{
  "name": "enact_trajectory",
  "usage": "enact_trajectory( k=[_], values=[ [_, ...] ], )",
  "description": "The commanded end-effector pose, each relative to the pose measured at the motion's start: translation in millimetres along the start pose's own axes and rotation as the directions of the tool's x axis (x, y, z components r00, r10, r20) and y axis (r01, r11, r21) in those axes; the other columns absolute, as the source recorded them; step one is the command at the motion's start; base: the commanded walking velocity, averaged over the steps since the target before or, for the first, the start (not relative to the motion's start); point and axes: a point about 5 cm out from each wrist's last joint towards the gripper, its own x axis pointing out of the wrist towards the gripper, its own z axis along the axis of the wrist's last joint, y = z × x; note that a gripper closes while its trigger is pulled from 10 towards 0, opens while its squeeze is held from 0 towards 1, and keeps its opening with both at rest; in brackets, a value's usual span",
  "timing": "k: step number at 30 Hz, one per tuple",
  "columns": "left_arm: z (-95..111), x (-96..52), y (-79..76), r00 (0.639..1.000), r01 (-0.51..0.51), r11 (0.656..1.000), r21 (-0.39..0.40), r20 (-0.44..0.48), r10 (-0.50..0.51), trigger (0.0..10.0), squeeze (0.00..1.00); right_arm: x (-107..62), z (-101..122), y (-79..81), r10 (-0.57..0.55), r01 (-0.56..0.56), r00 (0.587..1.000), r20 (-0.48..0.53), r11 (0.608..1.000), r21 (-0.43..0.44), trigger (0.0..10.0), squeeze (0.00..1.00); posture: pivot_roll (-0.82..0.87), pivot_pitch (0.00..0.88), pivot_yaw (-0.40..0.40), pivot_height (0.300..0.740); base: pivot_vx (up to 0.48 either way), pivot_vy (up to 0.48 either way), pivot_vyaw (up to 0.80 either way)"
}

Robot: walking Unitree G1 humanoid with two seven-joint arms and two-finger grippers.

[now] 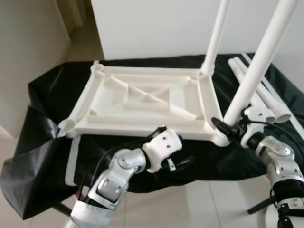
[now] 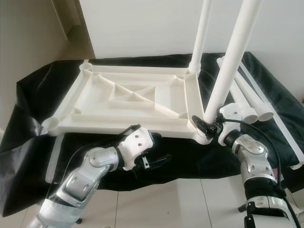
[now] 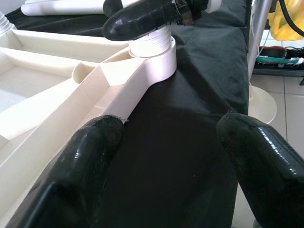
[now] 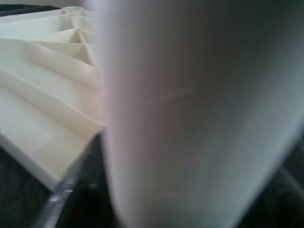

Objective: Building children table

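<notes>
In the centre of the frame a white plastic tabletop [image 1: 142,102] lies upside down on a table covered with black cloth [image 1: 42,90]; its underside shows diagonal ribs and a round socket at each corner. Two white legs stand in the sockets on the right side, the far leg [image 1: 214,35] and the near leg [image 1: 260,59]. The right end effector [image 1: 227,128] is closed around the base of the near leg, at the lower right. The left end effector [image 1: 183,164] is open, with its fingers [image 3: 80,171] apart just beside the front edge of the tabletop. Spare legs [image 1: 266,102] lie at the right.
</notes>
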Motion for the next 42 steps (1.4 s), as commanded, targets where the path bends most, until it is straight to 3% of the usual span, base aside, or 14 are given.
enact_trajectory(
  k=[1,5,7,8,9,10,17,21,26,32,36,40,41,42],
  values=[
    [1.8,-2.1,3.1,0.999,-0.044,0.999,-0.006,0.005,0.044,10.0,0.00,-4.2,-9.1,1.8,0.000,0.000,1.000,-0.030,1.000,0.010,0.0,0.00,-0.07,0.075,0.023,0.740,0.000,0.000,0.00],
    [0.4,-0.8,6.1,0.998,-0.060,0.998,-0.002,0.000,0.060,10.0,0.00,-7.8,-16.3,1.3,-0.012,0.013,0.999,-0.048,1.000,0.015,0.0,0.00,-0.07,0.075,0.030,0.740,0.000,0.000,0.00],
    [0.2,0.5,5.5,0.998,-0.056,0.998,0.002,0.003,0.056,10.0,0.00,-9.1,-20.5,-0.1,-0.043,0.045,0.998,-0.054,0.999,0.023,3.5,0.00,-0.08,0.074,0.035,0.740,0.000,0.000,0.00],
    [0.2,0.5,5.5,0.998,-0.056,0.998,0.002,0.003,0.056,10.0,0.00,-9.1,-20.5,-0.1,-0.043,0.045,0.998,-0.054,0.999,0.023,3.5,0.00,-0.08,0.074,0.035,0.740,0.000,0.000,0.00],
    [0.5,0.5,5.0,0.999,-0.053,0.999,0.002,0.005,0.053,10.0,0.00,-9.8,-22.0,0.0,-0.055,0.057,0.997,-0.055,0.998,0.028,7.3,0.00,-0.08,0.074,0.035,0.740,0.000,0.000,0.00],
    [0.6,0.6,5.5,0.999,-0.054,0.999,0.005,0.006,0.054,10.0,0.00,-11.2,-24.0,1.0,-0.075,0.077,0.995,-0.061,0.997,0.032,10.0,0.00,-0.09,0.079,0.040,0.740,0.000,0.000,0.00],
    [5.0,0.4,10.8,0.997,-0.072,0.997,-0.010,0.022,0.072,10.0,0.00,-13.9,-31.1,8.9,-0.265,0.268,0.959,-0.099,0.963,0.019,10.0,0.00,-0.10,0.090,0.042,0.740,0.000,0.000,0.00],
    [3.1,-0.7,11.0,0.997,-0.073,0.997,-0.020,0.015,0.073,10.0,0.00,-13.2,-30.5,15.7,-0.314,0.321,0.946,-0.081,0.943,0.087,10.0,0.00,-0.09,0.091,0.041,0.740,0.000,0.000,0.00],
    [1.2,-1.7,11.2,0.997,-0.082,0.996,-0.032,0.008,0.083,10.0,0.00,-13.2,-31.7,28.5,-0.456,0.470,0.882,-0.118,0.868,0.161,10.0,0.00,-0.08,0.088,0.033,0.740,0.000,0.000,0.00],
    [0.1,-2.5,10.5,0.996,-0.089,0.995,-0.035,0.010,0.089,10.0,0.00,-10.5,-31.6,62.9,-0.611,0.634,0.774,-0.168,0.750,0.191,10.0,0.00,-0.08,0.073,0.026,0.740,0.000,0.000,0.00],
    [0.7,-3.4,12.4,0.994,-0.103,0.993,-0.057,0.022,0.104,10.0,0.00,-5.5,-25.0,81.2,-0.637,0.659,0.751,-0.171,0.717,0.227,10.0,0.00,-0.08,0.066,0.026,0.740,0.000,0.000,0.00],
    [-0.3,-3.7,15.1,0.993,-0.113,0.993,-0.034,0.009,0.114,10.0,0.00,0.5,-16.9,89.7,-0.623,0.636,0.770,-0.138,0.730,0.249,10.0,0.00,-0.07,0.056,0.017,0.740,0.000,0.000,0.00],
    [-0.8,-3.9,15.6,0.993,-0.115,0.993,-0.027,0.006,0.115,10.0,0.00,1.6,-14.8,91.0,-0.617,0.627,0.777,-0.126,0.738,0.249,10.0,0.41,-0.07,0.052,0.016,0.740,0.000,0.000,0.00],
    [-1.0,-5.5,17.9,0.993,-0.119,0.992,-0.027,0.004,0.120,10.0,0.00,2.5,-11.4,90.9,-0.619,0.622,0.779,-0.106,0.737,0.265,10.0,1.00,-0.07,0.052,0.016,0.740,0.000,0.000,0.00]
  ],
)
